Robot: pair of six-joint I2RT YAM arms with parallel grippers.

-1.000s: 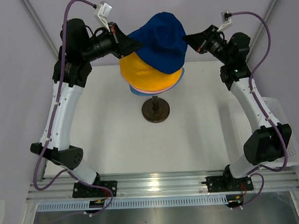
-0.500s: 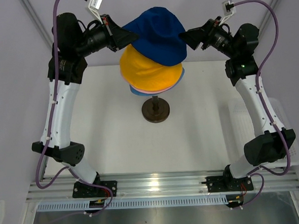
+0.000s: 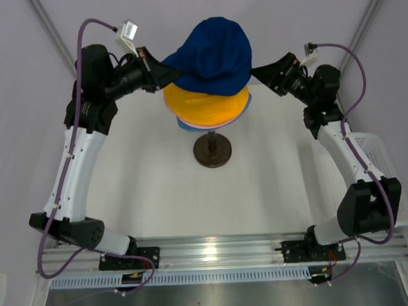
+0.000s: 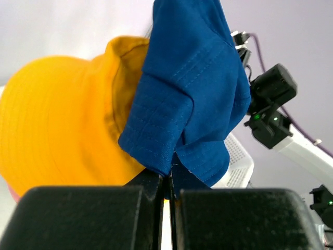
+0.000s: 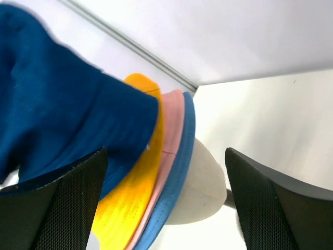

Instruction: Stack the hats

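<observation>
The navy hat [image 3: 215,55] sits tilted on the yellow hat [image 3: 204,106] at upper centre, crown up, with its brim stretched out to the left. The left end effector [image 3: 171,73] pinches that brim. The right end effector [image 3: 258,71] is spread just right of the navy hat, holding nothing. The pink hat [image 5: 173,125] and light blue hat [image 5: 184,156] lie beneath, on the head form [image 5: 200,187].

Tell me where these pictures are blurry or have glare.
Top external: sharp overall, with a glare patch on the metal rail. Left wrist: the navy hat shows crisp stitching. Right wrist: the navy hat's upper edge is smeared, but the near fingers are fairly sharp.
</observation>
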